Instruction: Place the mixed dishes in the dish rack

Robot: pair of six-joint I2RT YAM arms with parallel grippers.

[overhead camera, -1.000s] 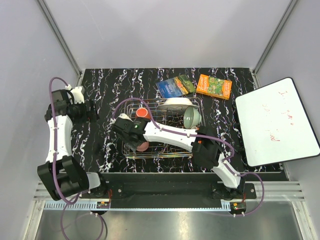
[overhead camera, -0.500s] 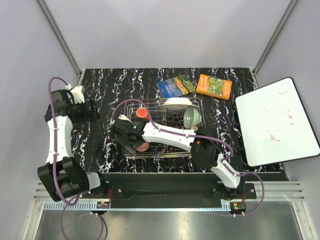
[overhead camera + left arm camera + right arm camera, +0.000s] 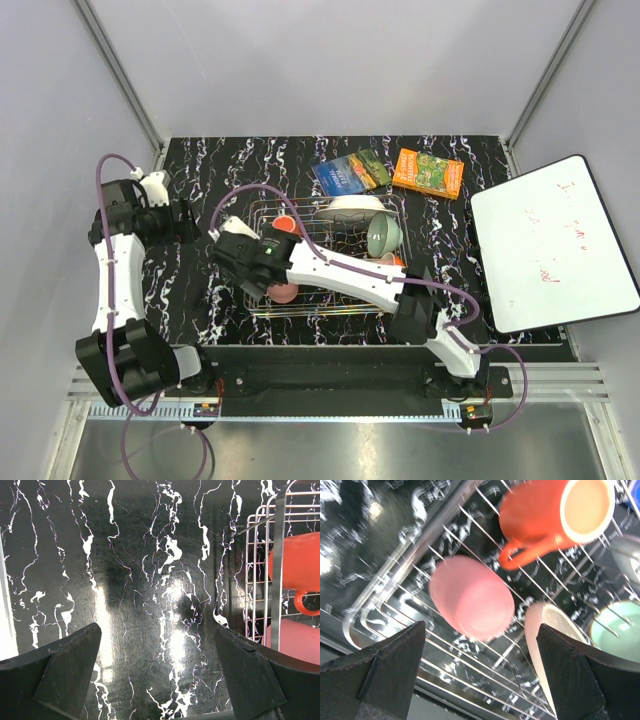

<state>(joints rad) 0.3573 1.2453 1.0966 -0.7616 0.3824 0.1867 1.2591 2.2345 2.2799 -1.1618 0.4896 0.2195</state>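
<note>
The silver wire dish rack [image 3: 330,300] holds a pink cup [image 3: 286,292] lying on its side and an orange cup with a handle [image 3: 284,226]. A white plate [image 3: 357,207] and a pale green bowl [image 3: 383,236] sit at its far right. My right gripper [image 3: 252,272] hovers open and empty over the rack's left end. In the right wrist view [image 3: 480,680] the pink cup [image 3: 471,597] lies beyond the fingers, beside the pink-and-cream plate's rim [image 3: 555,650]. My left gripper [image 3: 186,222] is open and empty over the bare table left of the rack [image 3: 260,580].
A blue packet [image 3: 350,172] and an orange packet [image 3: 428,172] lie on the table behind the rack. A white board with red writing [image 3: 550,245] lies at the right. The black marbled table [image 3: 215,175] ends at grey walls on three sides.
My right gripper has risen off the pink cup, which stays lying in the rack. The left arm has hardly moved.
</note>
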